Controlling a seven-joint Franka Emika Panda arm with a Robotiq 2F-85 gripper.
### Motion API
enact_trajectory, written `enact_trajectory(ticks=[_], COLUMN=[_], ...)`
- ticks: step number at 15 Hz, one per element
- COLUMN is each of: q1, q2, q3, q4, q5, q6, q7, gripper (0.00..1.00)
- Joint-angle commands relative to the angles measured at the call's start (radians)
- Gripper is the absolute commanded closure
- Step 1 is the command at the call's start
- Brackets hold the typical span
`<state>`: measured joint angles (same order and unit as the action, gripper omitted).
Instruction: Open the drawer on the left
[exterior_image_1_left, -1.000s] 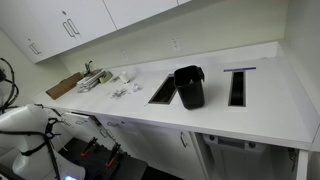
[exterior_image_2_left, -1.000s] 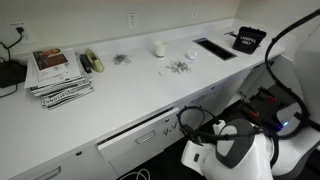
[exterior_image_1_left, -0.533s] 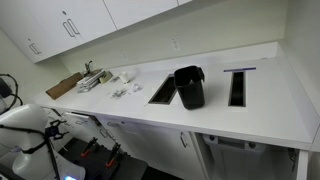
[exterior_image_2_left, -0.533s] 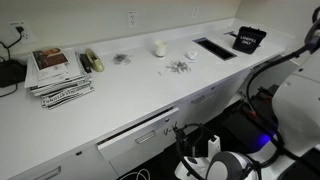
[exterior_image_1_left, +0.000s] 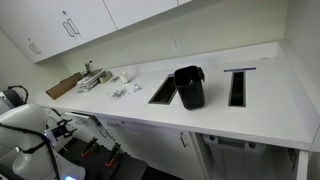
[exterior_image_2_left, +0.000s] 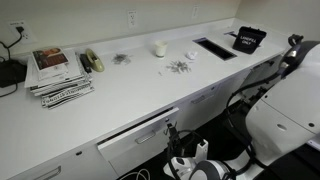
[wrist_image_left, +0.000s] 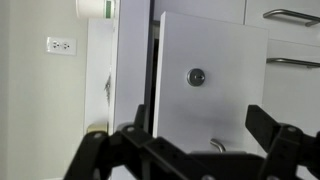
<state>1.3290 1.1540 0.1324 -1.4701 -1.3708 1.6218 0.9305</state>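
- Your claw (wrist_image_left: 180, 138) has slid left and lower below the counter's (exterior_image_2_left: 130, 95) front edge, with its fingers (wrist_image_left: 290, 145) spread wide and gripping nothing.
- The drawer (exterior_image_2_left: 138, 133) hasn't budged. It sits just under that front edge.

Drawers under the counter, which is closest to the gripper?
The white drawer with the dark gap along its top; the gripper is right at its front, the other fronts farther off.

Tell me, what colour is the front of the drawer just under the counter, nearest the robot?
White. The drawer front shows best in the wrist view.
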Motion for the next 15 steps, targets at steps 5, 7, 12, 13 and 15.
enact_trajectory(ticks=[5,7,12,13,15], q1=[0.000,0.017,0.049,0.053,0.060], q2=[0.033,0.079,0.225,0.256,0.317], q3=[0.007,-0.007,-0.031,-0.035,-0.048], q4=[0.041,0.089,0.255,0.294,0.377], q5=[-0.023,-0.052,-0.179,-0.195,-0.215], q6=[-0.003,-0.014,-0.042,-0.050,-0.061], q7=[0.008,-0.004,-0.038,-0.049,-0.059], gripper=[0.00,0.00,0.00,0.00,0.00])
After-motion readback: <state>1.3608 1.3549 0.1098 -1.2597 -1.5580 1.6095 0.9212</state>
